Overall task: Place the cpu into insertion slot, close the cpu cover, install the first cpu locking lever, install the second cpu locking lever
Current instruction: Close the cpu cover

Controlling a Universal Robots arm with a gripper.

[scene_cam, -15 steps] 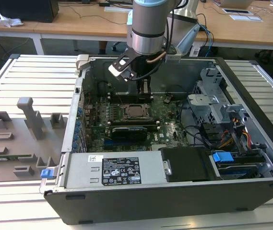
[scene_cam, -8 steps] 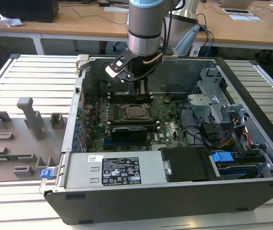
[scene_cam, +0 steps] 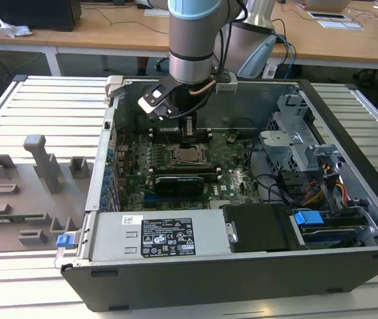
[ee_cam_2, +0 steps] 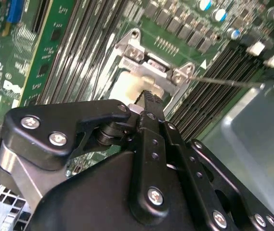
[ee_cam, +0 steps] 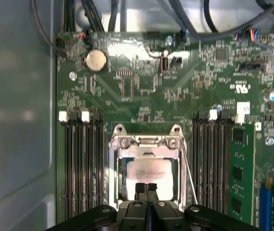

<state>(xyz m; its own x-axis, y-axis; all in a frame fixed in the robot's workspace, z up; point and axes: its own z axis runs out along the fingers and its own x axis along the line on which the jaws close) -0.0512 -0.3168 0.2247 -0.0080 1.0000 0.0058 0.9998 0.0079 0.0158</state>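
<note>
The cpu (ee_cam: pixel 149 169) lies flat in the insertion slot (ee_cam: pixel 149 143) amid the green motherboard (ee_cam: pixel 141 86), its silvery top showing inside the metal cover frame. My gripper (ee_cam: pixel 145 187) is shut with nothing between its fingertips, which hang just over the chip's edge. A thin wire locking lever (ee_cam: pixel 189 173) runs slanted beside the socket and also shows in the second wrist view (ee_cam_2: pixel 228 82). In the exterior view the gripper (scene_cam: pixel 187 131) stands straight above the socket (scene_cam: pixel 189 156) inside the open computer case (scene_cam: pixel 242 279). The fingers (ee_cam_2: pixel 149 103) hide part of the socket frame (ee_cam_2: pixel 151 67).
Black memory slots (ee_cam: pixel 81 163) flank the socket on both sides, one holding a green module (ee_cam: pixel 241 168). A power supply (scene_cam: pixel 155 236), drive cage (scene_cam: pixel 295 143) and cables (scene_cam: pixel 315 193) crowd the case. A grey fixture (scene_cam: pixel 29 186) sits on the table at the exterior view's left.
</note>
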